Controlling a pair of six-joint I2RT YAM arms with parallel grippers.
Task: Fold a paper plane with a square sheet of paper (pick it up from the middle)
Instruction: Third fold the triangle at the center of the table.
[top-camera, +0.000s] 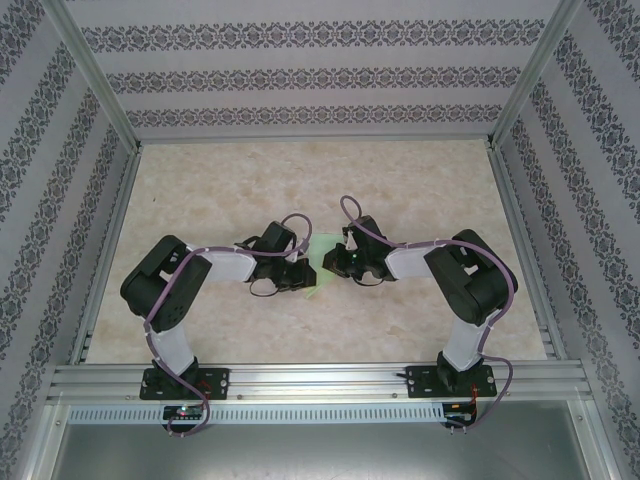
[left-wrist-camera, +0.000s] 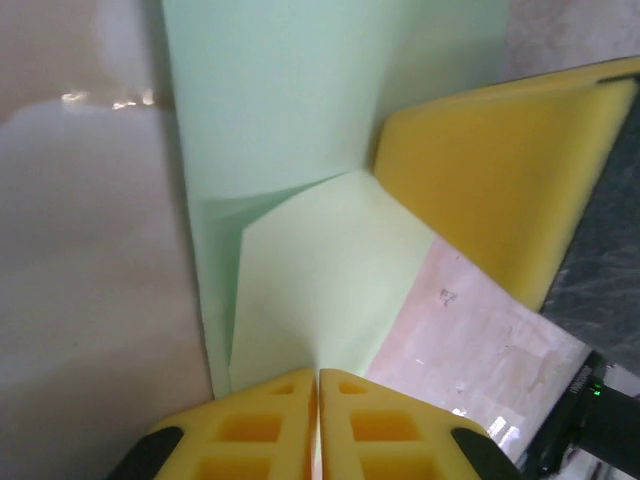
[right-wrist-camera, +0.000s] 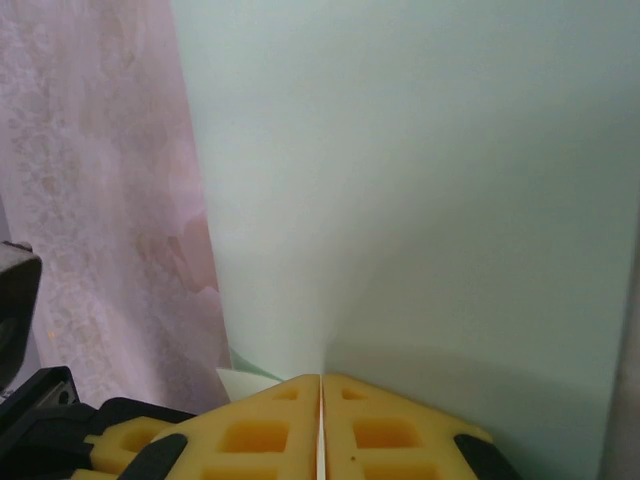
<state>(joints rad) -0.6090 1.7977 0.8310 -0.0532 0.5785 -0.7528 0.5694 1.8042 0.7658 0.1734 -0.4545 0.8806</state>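
Note:
A pale green sheet of paper (top-camera: 324, 249) lies folded between my two grippers on the middle of the table. In the left wrist view the paper (left-wrist-camera: 300, 110) shows a slanted crease and an overlapping flap, and my left gripper (left-wrist-camera: 318, 376) is nearly shut at its near edge. My right gripper's yellow finger (left-wrist-camera: 500, 170) presses the sheet from the right there. The right wrist view has the paper (right-wrist-camera: 420, 200) lying flat up close, with my right gripper (right-wrist-camera: 320, 378) shut on its lower edge. From above, the left gripper (top-camera: 304, 272) and right gripper (top-camera: 338, 262) face each other. Whether the folds form the paper plane I cannot tell.
The marbled beige tabletop (top-camera: 300, 180) is fenced by aluminium rails (top-camera: 310, 141) and patterned walls on three sides. Both arms bend inward from their bases at the near edge. Purple cables loop over the wrists.

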